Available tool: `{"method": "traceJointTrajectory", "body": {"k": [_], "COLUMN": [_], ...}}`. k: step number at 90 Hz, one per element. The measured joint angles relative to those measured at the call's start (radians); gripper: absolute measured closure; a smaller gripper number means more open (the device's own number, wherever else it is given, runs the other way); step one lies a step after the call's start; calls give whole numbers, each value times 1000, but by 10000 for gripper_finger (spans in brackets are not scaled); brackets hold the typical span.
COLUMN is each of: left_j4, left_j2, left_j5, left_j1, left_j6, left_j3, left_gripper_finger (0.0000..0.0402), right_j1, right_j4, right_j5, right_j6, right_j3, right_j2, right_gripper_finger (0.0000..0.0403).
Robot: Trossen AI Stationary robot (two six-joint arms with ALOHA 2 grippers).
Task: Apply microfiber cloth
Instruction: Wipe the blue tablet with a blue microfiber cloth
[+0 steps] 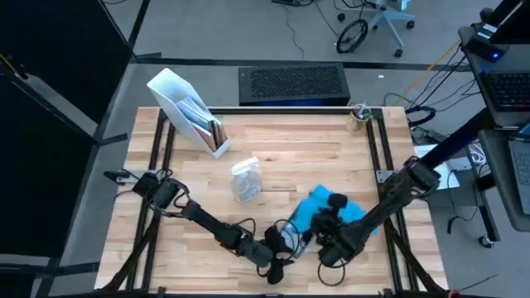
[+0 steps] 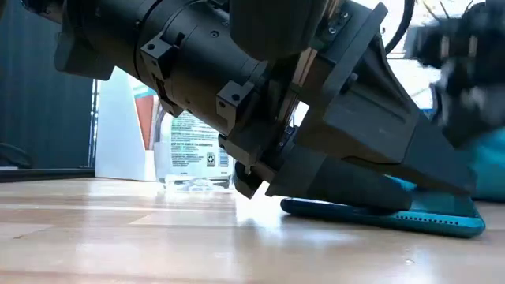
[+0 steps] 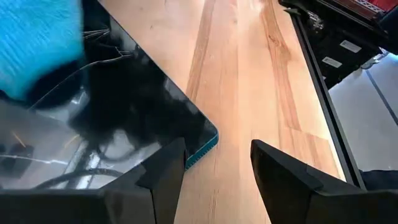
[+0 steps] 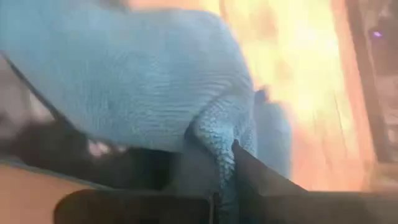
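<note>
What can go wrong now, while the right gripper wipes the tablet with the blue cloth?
The left gripper stands open at the tablet corner and only presses one finger on it, so wiping may slide the tablet. The right gripper pinches just a fold of the microfiber cloth, which could slip out. Both arms work close together and might collide.

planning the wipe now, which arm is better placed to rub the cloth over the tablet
Right, probably. The right gripper already pinches a fold of the microfiber cloth, which lies on the tablet. The left gripper sits open at the tablet's corner, better suited to steadying it.
</note>
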Motion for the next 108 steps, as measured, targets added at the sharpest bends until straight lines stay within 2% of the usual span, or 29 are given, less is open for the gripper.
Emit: {"method": "traceJointTrajectory", "body": {"k": [16,33,46,79,108], "left_j4": [1,1,1,4,12], "left_j2": [0,0,0,0,1], "left_j5": [0,0,0,1,14], "left_j1": [0,0,0,0,2], "left_j6": [0,0,0,-9,-8], "left_j3": [0,0,0,0,0], "left_gripper_finger": [227,227,227,227,227], "right_j1": [48,40,15,-13,-10], "right_j4": [250,629,782,811,610], "right_j5": [173,177,139,139,119], "right_j6": [32,-90,-151,-148,-145], "right_j3": [40,40,40,47,48], "right_j2": [-68,4,101,267,265], "right_gripper_finger": [403,403,403,403,403]}}
